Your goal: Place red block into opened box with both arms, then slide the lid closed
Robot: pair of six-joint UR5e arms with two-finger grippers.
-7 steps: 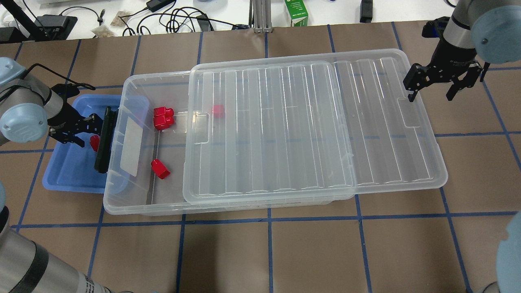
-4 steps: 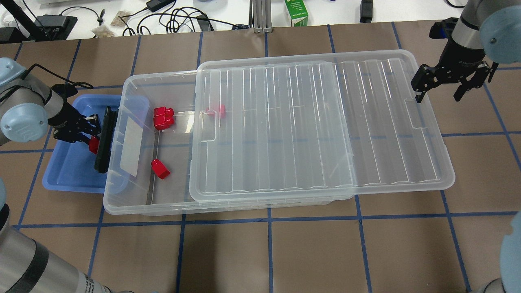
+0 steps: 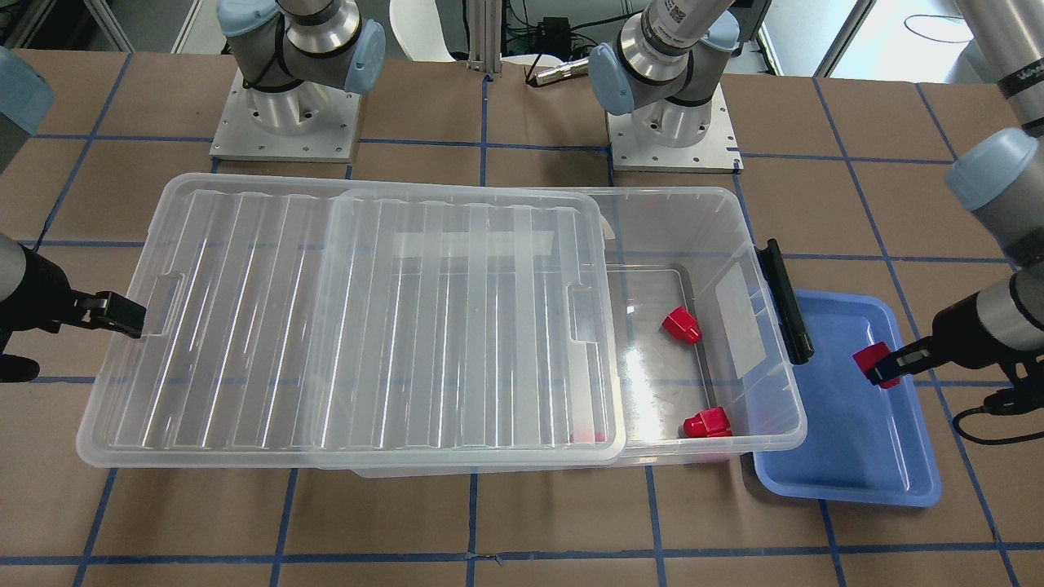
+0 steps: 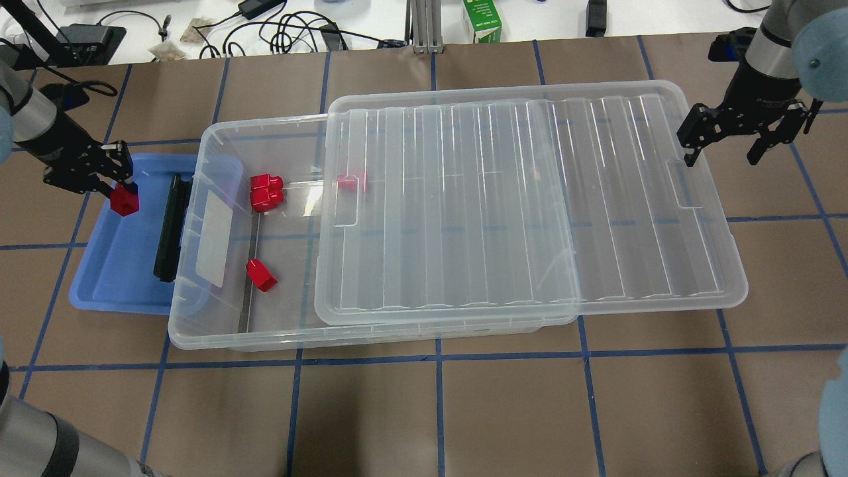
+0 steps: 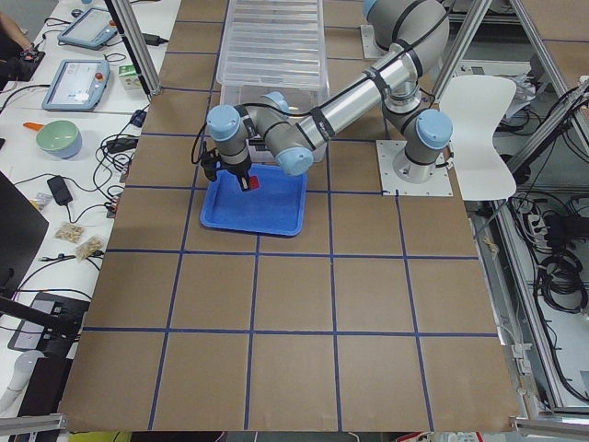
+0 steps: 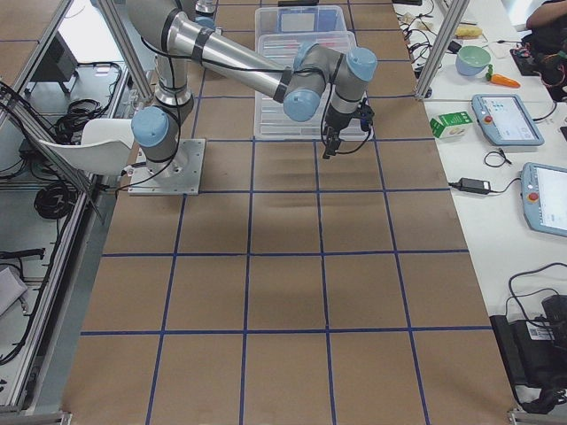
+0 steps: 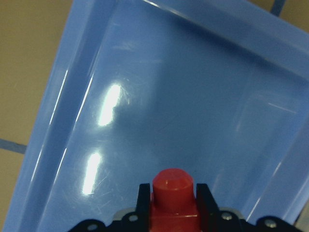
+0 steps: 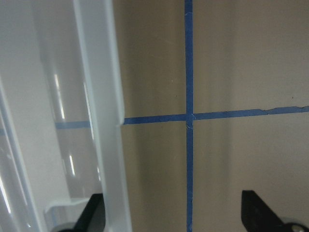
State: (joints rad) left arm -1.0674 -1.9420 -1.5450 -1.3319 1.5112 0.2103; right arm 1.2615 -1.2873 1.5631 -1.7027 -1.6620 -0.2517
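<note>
Overhead exterior view, closest to the robot, is bare brown desk [image 4: 437, 411] with blue tape lines. Next comes the box [image 4: 218, 341], big and clear. Its lid [image 4: 530, 199] lies on top but sits far over toward the robot's right. It sticks out past that end of the box, and the left end is open. In the open part a lone block [image 4: 261, 275] lies nearer the robot, and a pair of blocks [image 4: 265, 192] sits side by side farther back. A covered block [image 4: 351, 180] shows just inside the lid's edge. Just beside the box's left end is a blue tray [image 4: 112, 278]. Over the tray's far corner the left end effector [image 4: 118, 187] pinches the red block [image 4: 124, 201] between its two fingers. So the block is over the tray, not in the box. The right end effector [image 4: 721, 156] is spread wide at the lid's right end, close to the handle notch [image 4: 682, 192]. One finger is right by the lid's rim and may be touching it, but that is hard to see. Farthest back lie black cables [image 4: 291, 30] and a green carton [image 4: 482, 20].
</note>
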